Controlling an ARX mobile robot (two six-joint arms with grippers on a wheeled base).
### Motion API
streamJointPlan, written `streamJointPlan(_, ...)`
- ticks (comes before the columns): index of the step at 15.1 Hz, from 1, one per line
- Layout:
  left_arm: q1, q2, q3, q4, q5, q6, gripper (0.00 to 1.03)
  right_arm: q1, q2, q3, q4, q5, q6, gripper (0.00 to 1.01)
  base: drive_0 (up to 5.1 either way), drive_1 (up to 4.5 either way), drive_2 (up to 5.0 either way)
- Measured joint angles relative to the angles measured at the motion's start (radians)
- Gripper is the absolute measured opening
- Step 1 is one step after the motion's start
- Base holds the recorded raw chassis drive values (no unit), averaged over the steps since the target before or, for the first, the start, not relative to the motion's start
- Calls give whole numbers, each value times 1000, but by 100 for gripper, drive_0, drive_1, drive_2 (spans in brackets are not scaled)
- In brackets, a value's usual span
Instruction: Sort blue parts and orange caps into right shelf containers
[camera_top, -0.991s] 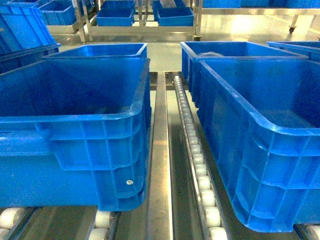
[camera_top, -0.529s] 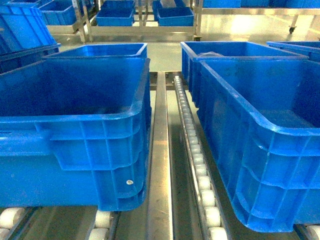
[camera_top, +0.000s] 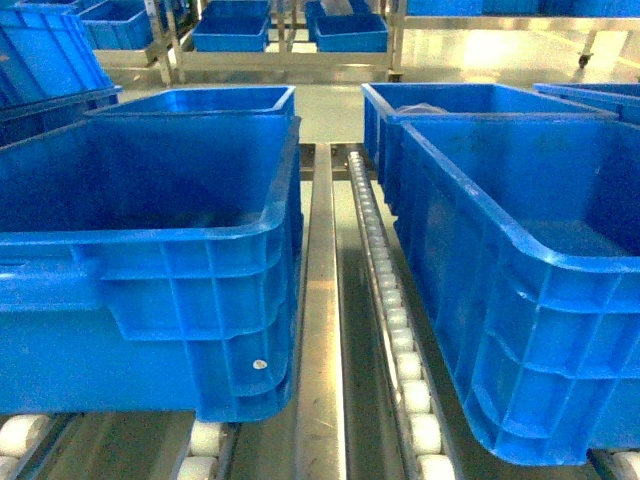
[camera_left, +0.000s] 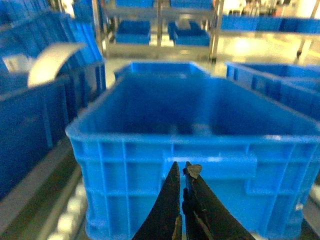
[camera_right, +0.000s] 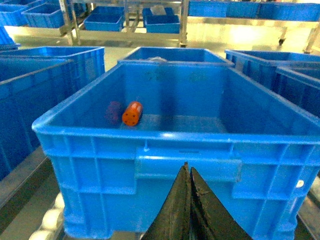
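Before each blue crate (camera_right: 150, 150), both end effectors, left (camera_left: 181, 172) and right (camera_right: 187, 172), sit closed and empty.

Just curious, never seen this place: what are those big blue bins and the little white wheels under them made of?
The bins look like moulded plastic: glossy, ribbed walls, thick rims. The wheels seem pale plastic, though that's uncertain, running along a dull grey metal rail.

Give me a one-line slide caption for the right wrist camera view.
Shut right gripper poised before a blue crate holding one orange cap.
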Motion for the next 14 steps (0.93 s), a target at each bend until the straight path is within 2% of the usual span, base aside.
streamJointPlan(2,0,0,6,18,-1,0,2,0,-70,0,-19,1,0,1,0,0,0)
streamJointPlan(10,0,-1,0,4,1,2,2,-1,-69,0,-26,2,0,2,0,0,0)
streamJointPlan(11,0,-1,0,4,1,2,12,-1,-69,0,-26,2,0,14,0,0,0)
streamJointPlan(14,0,-1,0,4,1,3,52,-1,-69,0,-26,2,0,55,0,0,0)
